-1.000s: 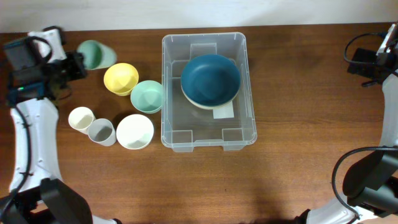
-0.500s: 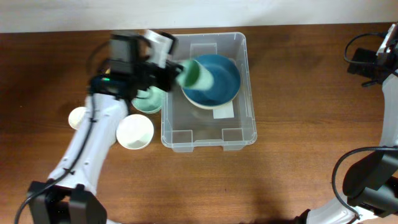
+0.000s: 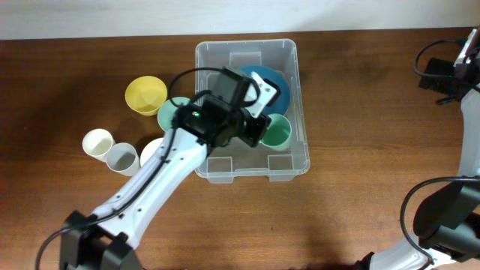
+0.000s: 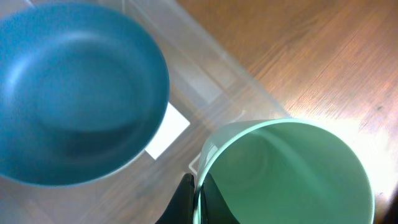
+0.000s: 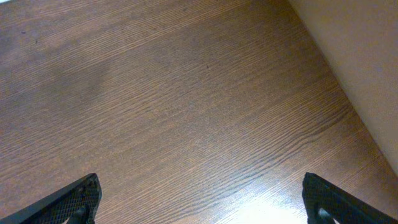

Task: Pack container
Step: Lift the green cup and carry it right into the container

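Container (image 3: 288, 171) sits mid-table (image 3: 360, 217). Left gripper (image 3: 261, 129) is above it, fingers clamped on the rim of a green cup (image 3: 277, 134) near the right wall, just beside the blue bowl (image 3: 277, 81).

Left of the container: yellow bowl (image 3: 145, 94), mint bowl (image 3: 169, 114), white bowl (image 3: 151, 151), white cup (image 3: 97, 142), grey cup (image 3: 121, 158).

Left arm (image 3: 161, 176) crosses the mint and white bowls and the container's left wall, and covers much of the blue bowl.

Cannot tell whether the cup rests on the floor. White label (image 4: 166, 129) is partly under the bowl.

Right gripper (image 5: 202, 205): fingers wide apart over bare wood, well apart from the container. Only its tips show.
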{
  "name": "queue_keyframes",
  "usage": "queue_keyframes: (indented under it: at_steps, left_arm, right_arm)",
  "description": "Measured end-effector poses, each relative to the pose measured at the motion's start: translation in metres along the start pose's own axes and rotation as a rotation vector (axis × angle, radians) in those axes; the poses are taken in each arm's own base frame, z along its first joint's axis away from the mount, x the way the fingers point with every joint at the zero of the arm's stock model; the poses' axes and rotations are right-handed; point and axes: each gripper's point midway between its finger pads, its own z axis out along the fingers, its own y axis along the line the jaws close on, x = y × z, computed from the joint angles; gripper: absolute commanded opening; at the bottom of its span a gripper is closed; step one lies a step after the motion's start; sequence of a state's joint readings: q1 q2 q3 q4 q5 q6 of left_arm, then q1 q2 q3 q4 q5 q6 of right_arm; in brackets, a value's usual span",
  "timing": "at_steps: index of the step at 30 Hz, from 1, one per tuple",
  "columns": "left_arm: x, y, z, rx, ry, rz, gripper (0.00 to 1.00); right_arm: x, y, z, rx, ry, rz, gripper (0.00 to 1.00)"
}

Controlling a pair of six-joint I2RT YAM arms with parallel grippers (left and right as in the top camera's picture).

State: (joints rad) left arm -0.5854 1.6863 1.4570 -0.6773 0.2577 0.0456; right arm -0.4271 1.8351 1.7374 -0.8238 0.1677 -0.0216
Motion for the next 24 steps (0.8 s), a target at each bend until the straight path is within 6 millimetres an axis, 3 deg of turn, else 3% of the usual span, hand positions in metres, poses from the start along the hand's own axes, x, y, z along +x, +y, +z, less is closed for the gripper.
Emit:
queue_keyframes:
  at_steps: [13,24]
  left_arm:
    - [0.033,0.015,0.06,-0.037,0.136,-0.017,0.01]
    - [0.044,0.003,0.079,-0.016,0.177,0.004,0.01]
  right_arm:
    - [0.0,0.0,0.0,0.0,0.0,0.0,0.99]
    - [0.0,0.0,0.0,0.0,0.0,0.001,0.99]
